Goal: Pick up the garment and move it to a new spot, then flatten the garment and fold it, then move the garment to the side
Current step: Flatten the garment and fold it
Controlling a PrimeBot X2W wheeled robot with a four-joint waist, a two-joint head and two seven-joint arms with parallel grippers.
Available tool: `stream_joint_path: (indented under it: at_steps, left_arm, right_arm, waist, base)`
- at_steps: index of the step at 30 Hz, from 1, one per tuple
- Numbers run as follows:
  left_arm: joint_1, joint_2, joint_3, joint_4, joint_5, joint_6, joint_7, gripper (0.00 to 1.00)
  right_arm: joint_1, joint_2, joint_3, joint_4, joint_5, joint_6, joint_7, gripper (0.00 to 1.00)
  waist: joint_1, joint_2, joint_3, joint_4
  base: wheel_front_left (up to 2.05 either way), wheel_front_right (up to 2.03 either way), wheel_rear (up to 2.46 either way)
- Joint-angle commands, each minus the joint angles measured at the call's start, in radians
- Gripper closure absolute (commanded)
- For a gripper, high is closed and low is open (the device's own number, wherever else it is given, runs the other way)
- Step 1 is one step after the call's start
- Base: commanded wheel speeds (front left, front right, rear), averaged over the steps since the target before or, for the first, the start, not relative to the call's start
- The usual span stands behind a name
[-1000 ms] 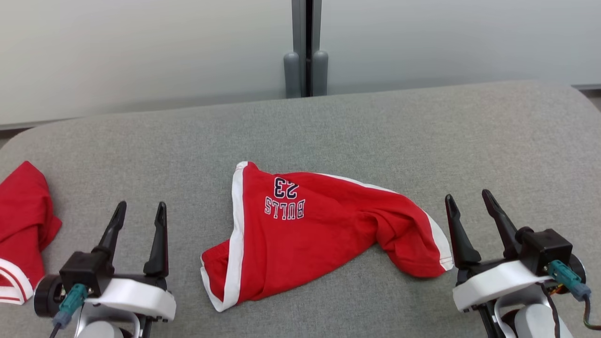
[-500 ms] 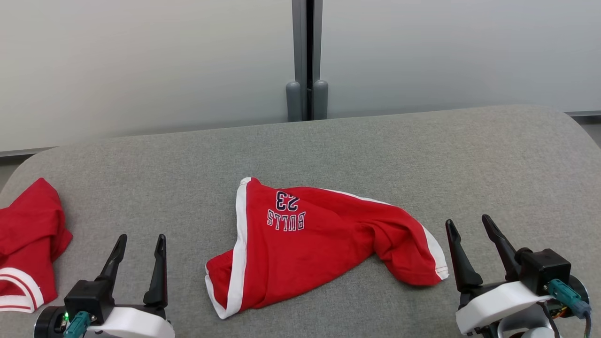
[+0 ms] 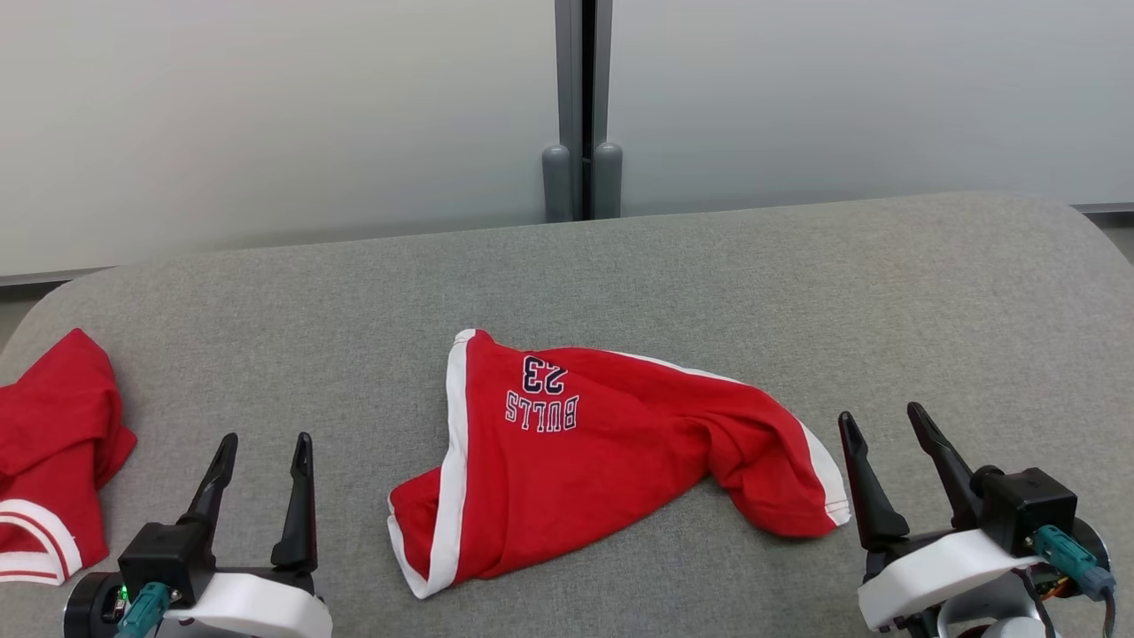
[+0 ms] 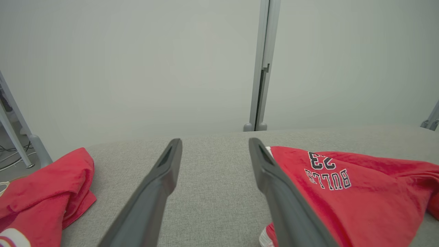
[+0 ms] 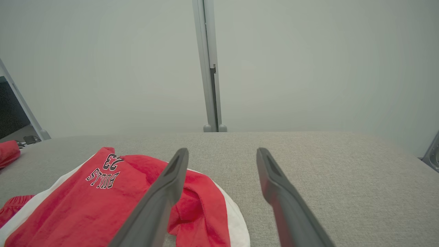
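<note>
Your wide-open, empty right end effector [image 3: 879, 413] is sitting nearest the crumpled red white-trimmed garment [image 3: 576, 461], which is stretching leftward across mid-frame.

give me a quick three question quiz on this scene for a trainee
1. True or false: the left gripper is shut on the printed garment.
2. What is printed on that garment? A) BULLS 23 B) HEAT 6 C) LAKERS 24
3. Fill in: the second red garment lies at the robot's ____ end of the grey surface.

Key
1. False. The left gripper is open and holds nothing, and so is the right gripper.
2. A
3. left
</note>
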Motion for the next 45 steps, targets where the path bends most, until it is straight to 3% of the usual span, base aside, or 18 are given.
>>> stream_joint_path:
  at_steps: [1,9,14,24,32,34,35,45]
  left_arm:
    - [0.002,0.007,0.001,-0.003,0.002,0.005,0.004,0.0]
    - [-0.034,0.001,-0.014,-0.036,0.009,0.013,0.014,0.0]
    - [-0.109,-0.019,-0.048,-0.052,0.023,-0.002,0.011,0.0]
    - [-0.281,-0.096,-0.091,0.002,0.049,-0.039,-0.01,0.0]
    - [-0.331,-0.14,-0.062,0.019,0.074,-0.068,-0.012,0.0]
    - [-0.337,-0.148,-0.054,0.02,0.081,-0.076,-0.012,0.0]
    - [-0.34,-0.151,-0.048,0.02,0.085,-0.079,-0.012,0.0]
    - [-0.322,-0.164,0.004,0.021,0.121,-0.104,-0.011,0.0]
  right_arm:
    - [0.004,-0.003,0.0,-0.003,0.0,0.0,0.0,0.0]
    - [-0.03,-0.014,-0.007,0.0,0.003,0.0,0.002,0.0]
    - [-0.119,-0.058,0.039,0.007,0.032,0.0,0.025,0.0]
    - [-0.434,-0.213,0.273,0.152,0.148,0.0,0.234,0.0]
    - [-0.587,-0.268,0.444,0.292,0.242,0.0,0.373,0.0]
    - [-0.608,-0.273,0.457,0.313,0.271,0.0,0.377,0.72]
    - [-0.614,-0.272,0.454,0.319,0.286,0.0,0.365,1.0]
    - [-0.485,-0.222,0.31,0.296,0.387,0.0,0.21,1.0]
  waist:
    - [0.0,0.0,0.001,0.001]
    - [0.0,0.0,0.044,0.028]
    - [0.0,0.0,0.13,0.092]
    - [0.0,0.0,0.293,0.232]
    - [0.0,0.0,0.335,0.259]
    - [0.0,0.0,0.339,0.256]
    - [0.0,0.0,0.341,0.253]
    - [0.0,0.0,0.313,0.178]
  base:
    - [0.0,0.0,0.0]
    - [0.0,0.0,0.0]
    - [0.0,0.0,0.0]
    - [0.0,0.0,0.0]
    - [0.0,0.0,0.0]
    - [0.0,0.0,0.0]
    - [0.0,0.0,0.0]
    - [0.0,0.0,0.0]
